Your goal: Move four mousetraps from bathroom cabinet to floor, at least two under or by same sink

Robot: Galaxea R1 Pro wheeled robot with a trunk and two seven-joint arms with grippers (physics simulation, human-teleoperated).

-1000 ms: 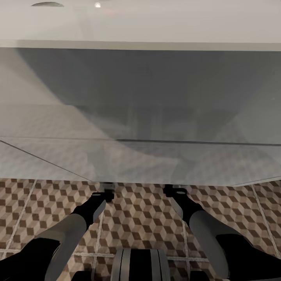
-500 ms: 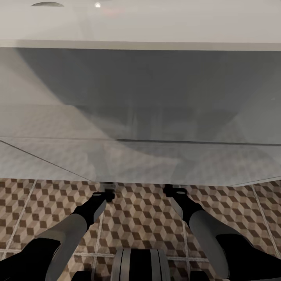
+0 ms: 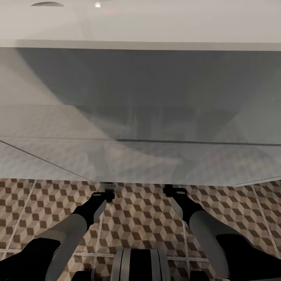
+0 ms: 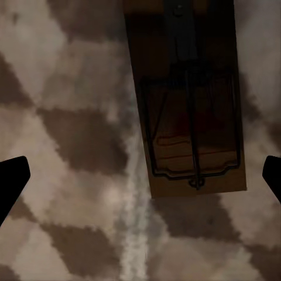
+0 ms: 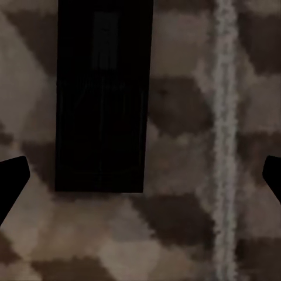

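1. A flat rectangular tan wooden mousetrap with dark wire parts and a faint red patch (image 4: 190,111) lies flat on the cube-patterned brown-and-beige tiled bathroom floor (image 4: 76,146) in the left wrist view, toward one o'clock from the middle of that picture, one short edge cut off by the frame.
2. A second flat rectangular mousetrap, in deep shadow and almost black (image 5: 100,99), lies flat on the same tile pattern in the right wrist view, toward eleven o'clock.
3. A pale grout line (image 5: 224,134) runs beside that dark trap, well apart from it.
4. The left gripper (image 4: 140,175) is spread wide, its dark fingertips (image 4: 12,181) at either frame edge, pinching nothing.
5. The right gripper (image 5: 140,175) is likewise spread and bare.
6. In the head view both arms reach to twelve o'clock beneath a large white overhanging surface (image 3: 140,117); the grippers' tips are hidden under its edge.
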